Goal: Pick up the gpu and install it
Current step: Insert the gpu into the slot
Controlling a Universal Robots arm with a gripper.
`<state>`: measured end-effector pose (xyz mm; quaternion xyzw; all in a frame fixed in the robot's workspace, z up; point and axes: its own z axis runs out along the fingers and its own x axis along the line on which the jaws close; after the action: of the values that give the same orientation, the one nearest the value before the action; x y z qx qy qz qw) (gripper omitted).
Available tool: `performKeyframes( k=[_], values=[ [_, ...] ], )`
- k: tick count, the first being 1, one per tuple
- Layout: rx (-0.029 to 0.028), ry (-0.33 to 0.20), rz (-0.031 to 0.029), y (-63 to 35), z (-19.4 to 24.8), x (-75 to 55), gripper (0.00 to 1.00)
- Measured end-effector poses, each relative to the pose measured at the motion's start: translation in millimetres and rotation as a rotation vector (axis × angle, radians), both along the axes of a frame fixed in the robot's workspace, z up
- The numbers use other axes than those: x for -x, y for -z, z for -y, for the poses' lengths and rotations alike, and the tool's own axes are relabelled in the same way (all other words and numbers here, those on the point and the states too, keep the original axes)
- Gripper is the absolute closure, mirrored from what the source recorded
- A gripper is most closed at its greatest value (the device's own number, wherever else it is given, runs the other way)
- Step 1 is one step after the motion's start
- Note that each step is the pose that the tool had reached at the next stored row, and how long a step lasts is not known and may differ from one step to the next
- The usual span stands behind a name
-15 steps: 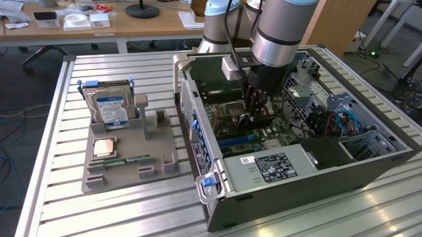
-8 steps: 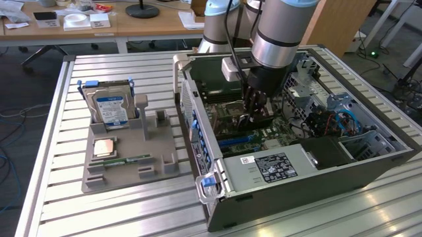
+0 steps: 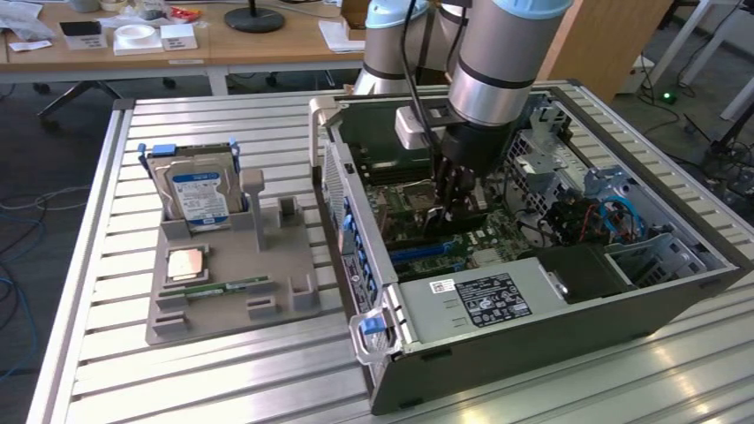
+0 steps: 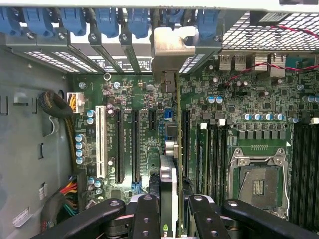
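My gripper [image 3: 454, 205] reaches down into the open computer case [image 3: 353, 256], over the motherboard [image 4: 249, 99]. It is shut on the gpu [image 4: 168, 175], a thin dark card seen edge-on between the black fingers [image 4: 145, 211]. The card's silver bracket [image 4: 172, 42] lies against the case's rear slot openings, under the blue clips. The card stands upright over the motherboard, among the long black expansion slots [image 4: 134, 144]. Whether its edge is seated in a slot cannot be told. In the exterior view the gpu is mostly hidden behind the gripper.
On the exterior view's left, a grey fixture [image 3: 229, 291] on the slatted metal table holds a silver hard drive [image 3: 198, 196], a CPU [image 3: 186, 263] and a green memory stick [image 3: 224, 287]. The power supply [image 3: 483, 300], cables [image 3: 601, 216] and case walls surround the gripper.
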<state>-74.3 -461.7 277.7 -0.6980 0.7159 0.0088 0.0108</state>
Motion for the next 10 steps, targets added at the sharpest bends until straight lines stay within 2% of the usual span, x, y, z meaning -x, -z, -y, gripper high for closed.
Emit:
performKeyframes(
  k=[10],
  values=[
    [-0.0002, 0.0, 0.0001, 3.9, -0.1, 2.2, 0.73]
  ],
)
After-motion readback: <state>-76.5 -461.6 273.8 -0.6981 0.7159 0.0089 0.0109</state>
